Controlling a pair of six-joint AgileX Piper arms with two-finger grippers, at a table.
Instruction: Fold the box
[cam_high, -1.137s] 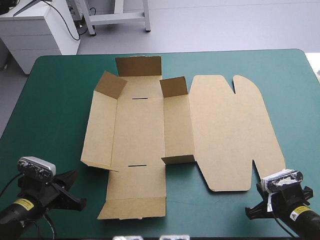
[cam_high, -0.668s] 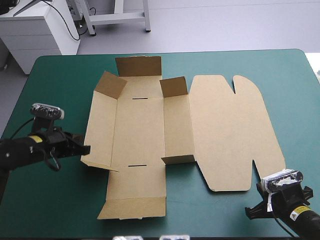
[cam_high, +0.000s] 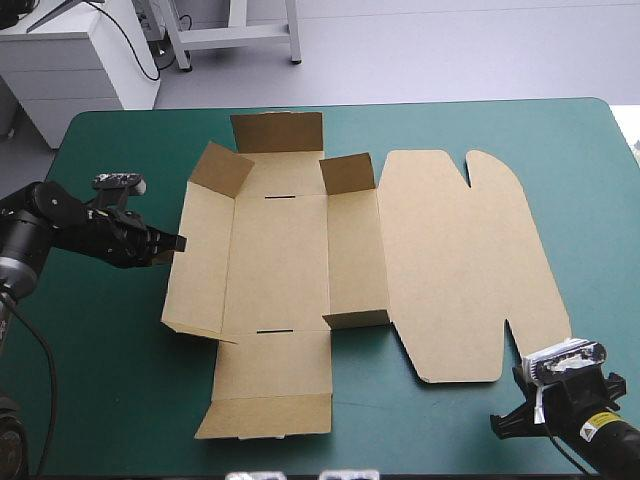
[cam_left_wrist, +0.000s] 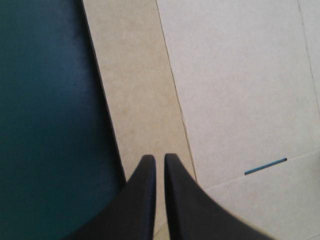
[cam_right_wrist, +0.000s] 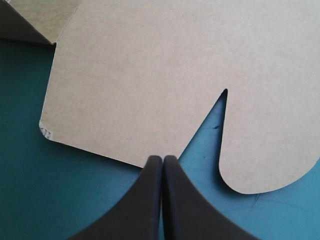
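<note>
plain brown box (cam_high: 300, 250), unpatterned, with two thin dark slots, on a solid teal-green counter (cam_high: 100, 400); black left gripper (cam_left_wrist: 160, 158) and black right gripper (cam_right_wrist: 162, 159).

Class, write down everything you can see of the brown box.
The box is a cut sheet of plain brown board, spread open on the teal-green cover. Its wide notched lid panel lies flat on the right; several small flaps stand up. Two slots cut the base. The left claw is at its left edge; contact unclear.
</note>
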